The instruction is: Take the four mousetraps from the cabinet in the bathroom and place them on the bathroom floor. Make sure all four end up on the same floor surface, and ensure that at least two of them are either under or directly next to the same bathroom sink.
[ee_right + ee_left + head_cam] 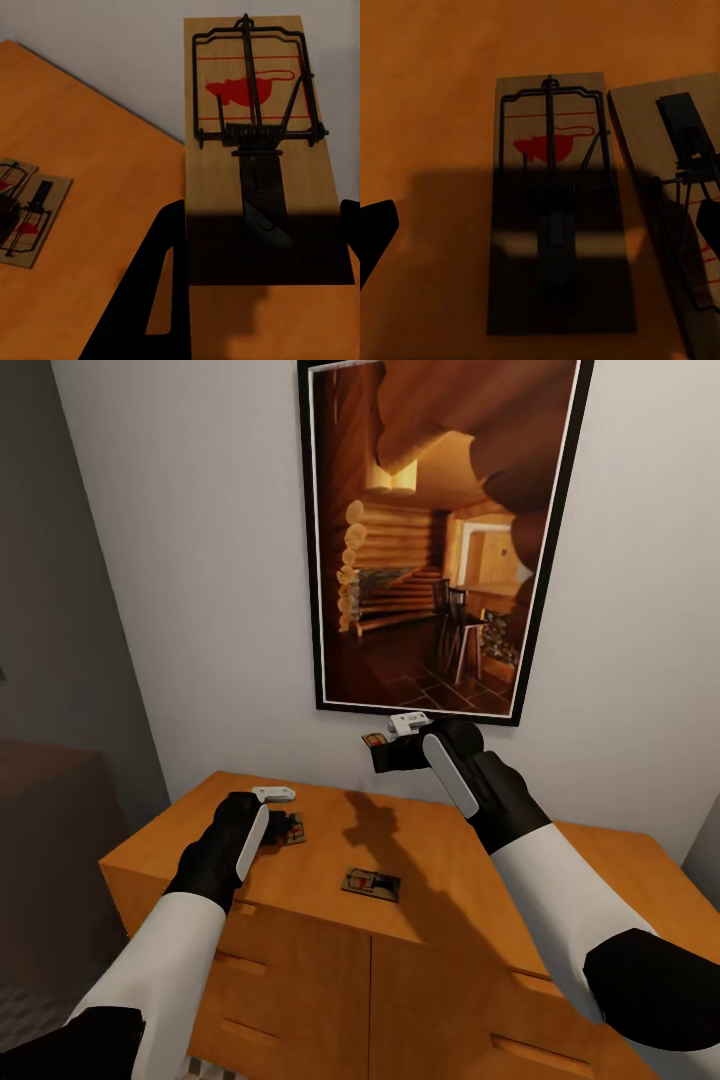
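Head view, from left to right: my left gripper (283, 822) hung low over the top of the cabinet (180, 830), just above a pair of mousetraps (294, 828) lying side by side there, and I judge it sat that low because a pickup was the next thing I meant to do with that arm. My left wrist view showed the nearer of those two traps (556, 202) flat on the wood between my spread fingers, one dark fingertip (373, 232) well out to one side and nothing yet pinched; its long axis ran along my line of sight, with the red mouse print and wire bow at the far end and the other trap (675, 202) just beside it, angled slightly. Further right on the cabinet top lay a single trap (371, 882), flat, apart from the pair, its long side running roughly across the view. Rightmost, my right gripper (385, 745) was raised clear of the cabinet in front of the framed picture (440, 540), pinching a fourth trap (259, 150) by one short end. I held it flat-faced to the wrist camera, long axis in line with my fingers, printed end pointing away, which I think kept the wire parts clear of my pads.
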Robot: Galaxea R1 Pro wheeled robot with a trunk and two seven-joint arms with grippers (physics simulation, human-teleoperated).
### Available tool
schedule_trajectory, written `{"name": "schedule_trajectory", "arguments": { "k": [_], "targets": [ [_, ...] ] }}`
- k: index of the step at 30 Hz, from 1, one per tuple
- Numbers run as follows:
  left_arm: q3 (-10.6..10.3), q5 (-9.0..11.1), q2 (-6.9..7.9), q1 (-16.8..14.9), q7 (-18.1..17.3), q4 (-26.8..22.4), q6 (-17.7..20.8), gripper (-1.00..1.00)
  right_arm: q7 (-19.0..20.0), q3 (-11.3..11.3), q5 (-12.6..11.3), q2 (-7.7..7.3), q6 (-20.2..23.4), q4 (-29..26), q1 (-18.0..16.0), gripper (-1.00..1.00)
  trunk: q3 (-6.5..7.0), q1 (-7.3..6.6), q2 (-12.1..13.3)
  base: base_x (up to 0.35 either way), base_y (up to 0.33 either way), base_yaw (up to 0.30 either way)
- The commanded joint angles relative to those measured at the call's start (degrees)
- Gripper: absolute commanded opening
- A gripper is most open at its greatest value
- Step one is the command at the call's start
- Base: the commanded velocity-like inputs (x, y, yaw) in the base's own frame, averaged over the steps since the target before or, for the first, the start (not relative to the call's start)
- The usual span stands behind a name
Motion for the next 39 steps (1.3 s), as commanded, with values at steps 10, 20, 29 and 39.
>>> {"name": "schedule_trajectory", "arguments": {
  "k": [10,20,29,39],
  "targets": [
    [0.2,-0.4,-0.04,0.0,0.1,0.2,0.2,1.00,0.0,-0.1,-0.1,0.00,0.2,0.0,-0.1,-1.00,-0.08,0.01,0.0,0.000,0.000,0.000],
    [0.9,-0.1,-0.31,-1.3,1.4,-1.3,1.5,1.00,0.2,-0.4,0.2,-0.61,0.2,0.3,-0.1,-1.00,-0.07,0.00,0.0,0.000,0.000,0.000],
    [0.8,2.3,0.00,-3.0,-0.2,-2.1,4.4,1.00,0.0,-0.5,0.2,-1.47,0.2,0.0,-0.1,-1.00,-0.07,0.00,0.0,0.000,0.000,0.000],
    [0.7,5.6,0.17,-3.2,-0.1,-3.2,6.8,1.00,0.0,-0.6,0.2,-2.09,0.2,-0.5,-0.1,-1.00,-0.07,0.00,0.0,0.000,0.000,0.000]
  ]
}}
